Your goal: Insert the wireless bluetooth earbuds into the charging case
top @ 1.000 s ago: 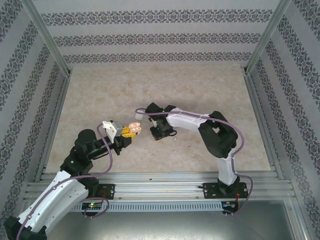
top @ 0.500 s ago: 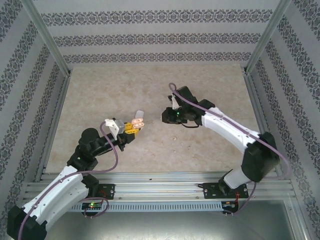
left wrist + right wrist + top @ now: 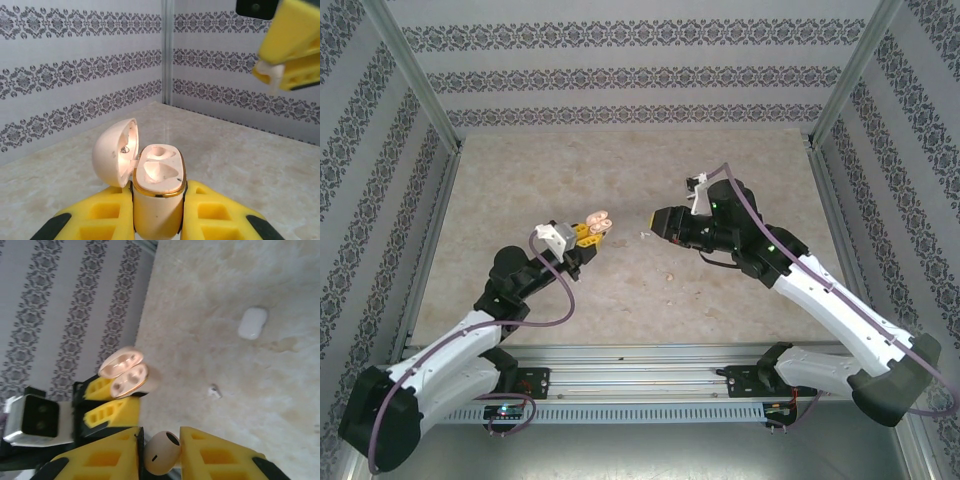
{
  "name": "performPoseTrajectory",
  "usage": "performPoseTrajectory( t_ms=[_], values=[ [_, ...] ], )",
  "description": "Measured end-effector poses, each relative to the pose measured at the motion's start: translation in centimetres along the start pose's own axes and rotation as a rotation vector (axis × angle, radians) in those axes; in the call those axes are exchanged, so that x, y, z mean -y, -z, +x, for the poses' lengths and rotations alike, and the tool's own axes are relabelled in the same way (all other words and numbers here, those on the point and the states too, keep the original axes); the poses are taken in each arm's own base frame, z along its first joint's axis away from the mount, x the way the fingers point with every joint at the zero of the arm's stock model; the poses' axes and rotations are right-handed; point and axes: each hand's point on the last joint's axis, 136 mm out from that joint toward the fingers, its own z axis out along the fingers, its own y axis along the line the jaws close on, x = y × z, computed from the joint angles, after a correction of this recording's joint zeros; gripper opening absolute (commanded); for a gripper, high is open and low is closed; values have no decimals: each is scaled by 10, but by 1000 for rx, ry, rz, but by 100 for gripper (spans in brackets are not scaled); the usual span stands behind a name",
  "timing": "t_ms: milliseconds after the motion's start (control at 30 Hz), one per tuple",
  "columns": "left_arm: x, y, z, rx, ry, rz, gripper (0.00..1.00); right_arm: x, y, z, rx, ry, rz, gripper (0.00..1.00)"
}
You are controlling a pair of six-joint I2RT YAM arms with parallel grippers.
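Observation:
My left gripper (image 3: 588,232) is shut on the charging case (image 3: 157,200), a cream pebble with a gold rim, held upright above the table. Its hinged lid (image 3: 114,152) is open and both sockets are empty. My right gripper (image 3: 663,220) faces it from the right, a short gap away, and is shut on a tan rounded piece with a dark hole (image 3: 161,452). One tiny white earbud (image 3: 214,391) lies on the table below the two grippers (image 3: 645,234). The left wrist view catches the right gripper's yellow fingers (image 3: 292,45) at upper right.
A small closed white pebble-shaped case (image 3: 252,323) lies on the marble tabletop (image 3: 570,180) beyond the earbud. Patterned walls and metal frame posts (image 3: 415,85) enclose the table on three sides. Rails run along the near edge (image 3: 640,365).
The right arm has lifted off the table centre and swung out to the right, its gripper now facing the case. The left arm has stretched forward, carrying the open case slightly farther and right.

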Motion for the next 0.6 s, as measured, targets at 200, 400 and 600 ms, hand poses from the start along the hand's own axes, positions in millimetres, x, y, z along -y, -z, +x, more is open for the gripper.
performPoseTrajectory(
  t_ms=[200,400,600],
  values=[
    [-7,-9,-3,41,-13,-21,0,-25,-13,6,-4,-74,-86,27],
    [-14,-12,-13,91,-29,-55,0,-44,-24,-2,55,-151,-164,27],
    [-19,-15,-16,116,-36,-81,0,-50,-42,-10,102,-226,-199,27]
  ],
)
